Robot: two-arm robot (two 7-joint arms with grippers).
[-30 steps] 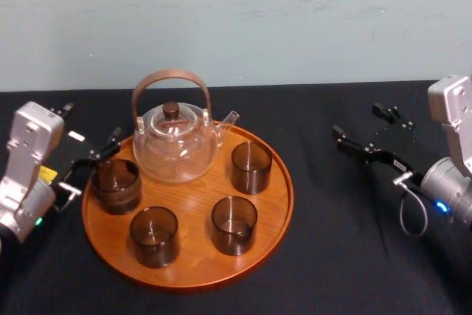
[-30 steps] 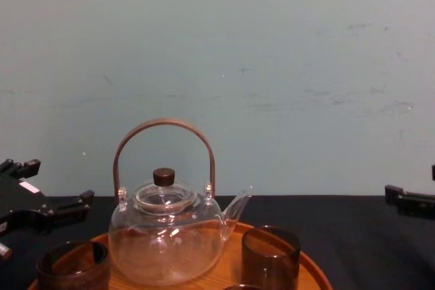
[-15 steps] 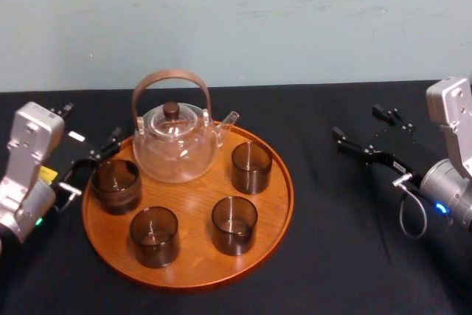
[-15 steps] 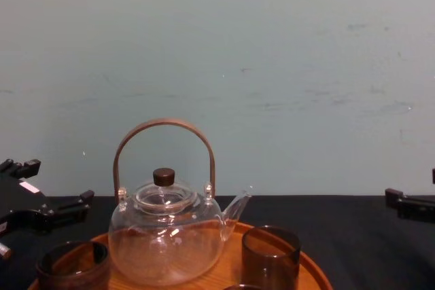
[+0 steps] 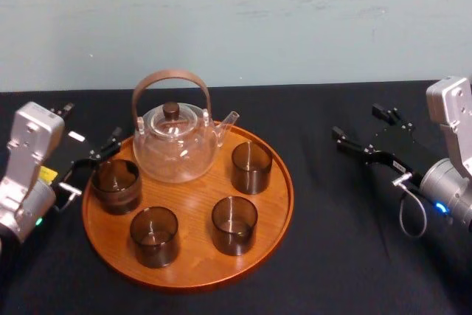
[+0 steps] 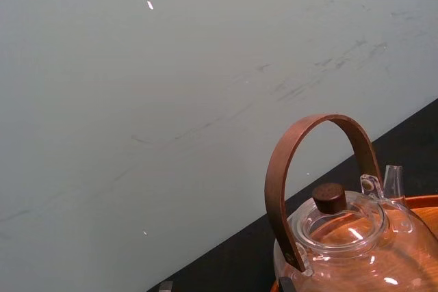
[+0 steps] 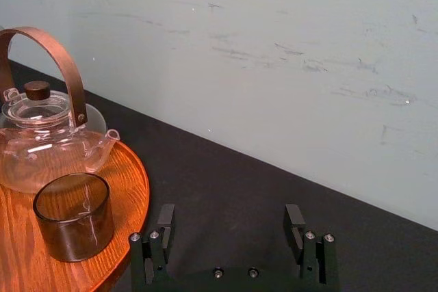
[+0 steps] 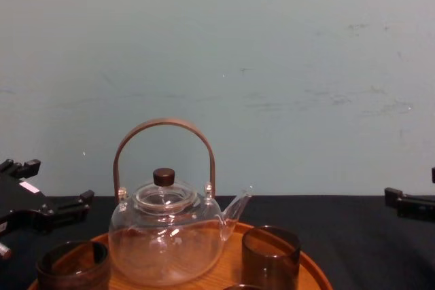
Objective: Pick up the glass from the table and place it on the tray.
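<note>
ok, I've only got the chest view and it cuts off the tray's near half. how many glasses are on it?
Observer: Four, all upright on the tray: back-left glass, back-right glass, front-left glass, front-right glass.
Operator: left claw holding one?
Observer: No. The left claw is open over the table, just off the tray's left rim, apart from the back-left glass.
Operator: and the right one?
Observer: The right claw is open with nothing between its fingers, over the table well to the right of the tray.
</note>
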